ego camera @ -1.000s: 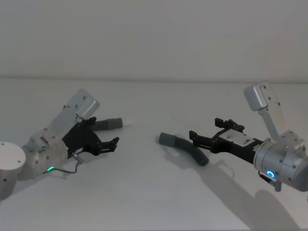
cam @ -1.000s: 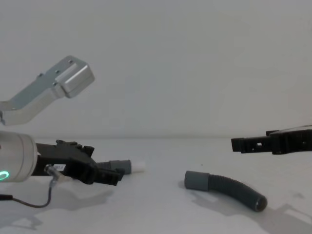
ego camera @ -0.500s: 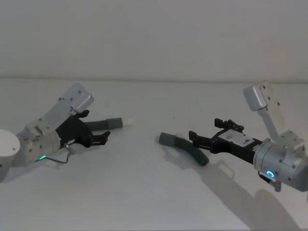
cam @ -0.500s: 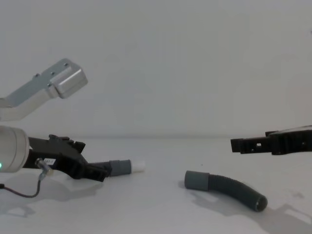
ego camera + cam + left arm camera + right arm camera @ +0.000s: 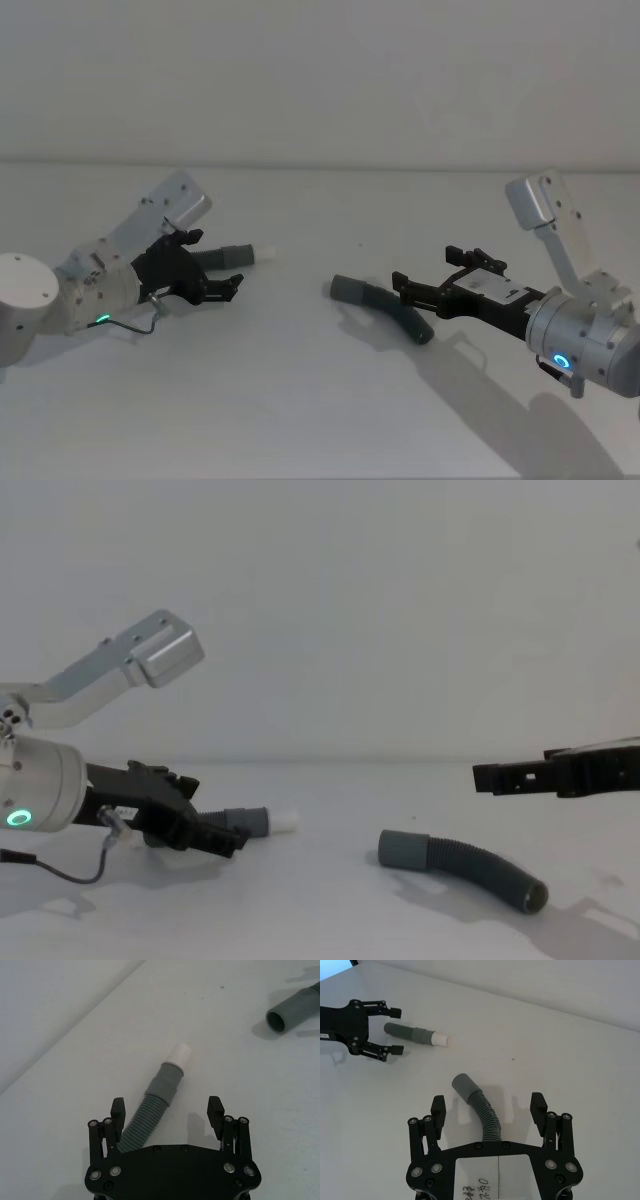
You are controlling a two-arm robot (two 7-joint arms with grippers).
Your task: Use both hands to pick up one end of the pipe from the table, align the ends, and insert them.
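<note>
Dark grey ribbed hose in two pieces on the plain off-white table [image 5: 300, 400]. At left, short straight hose piece [image 5: 149, 1112], with white plug tip [image 5: 179, 1053] and smooth grey collar [image 5: 167, 1077] pointing right, apart from the wider grey cuff [image 5: 403, 850] of the longer curved hose piece [image 5: 475, 865]. Around its ribbed end, black left gripper [image 5: 166, 1106], jaws wide, not clamped. At right, black right gripper [image 5: 488, 1101], raised over the curved piece's plain end, jaws likewise wide.
</note>
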